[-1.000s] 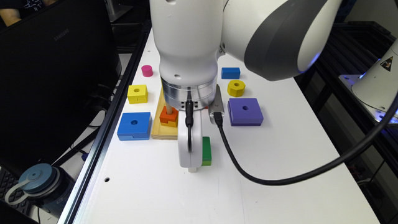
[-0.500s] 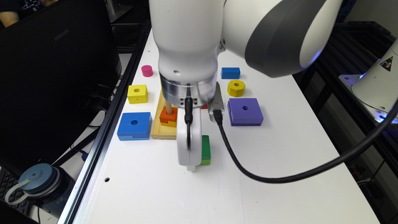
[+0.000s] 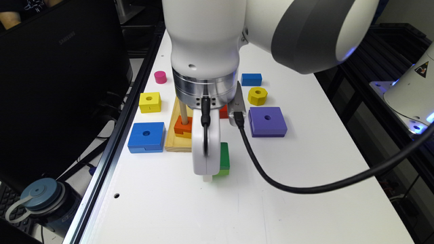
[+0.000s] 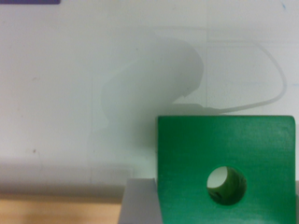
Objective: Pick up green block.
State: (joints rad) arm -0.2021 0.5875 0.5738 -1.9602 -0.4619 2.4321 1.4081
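the gripper [image 3: 207, 176] stands low over the white table [image 3: 305, 210], pressed against the green block [image 3: 224, 162], which it holds just off the table near the wooden peg base [image 3: 176, 144], between the blue block [image 3: 146, 136] and purple block [image 3: 267, 121]. in the wrist view one grey finger [image 4: 138, 203] touches the block's [image 4: 224, 168] edge; the pincer grips it.
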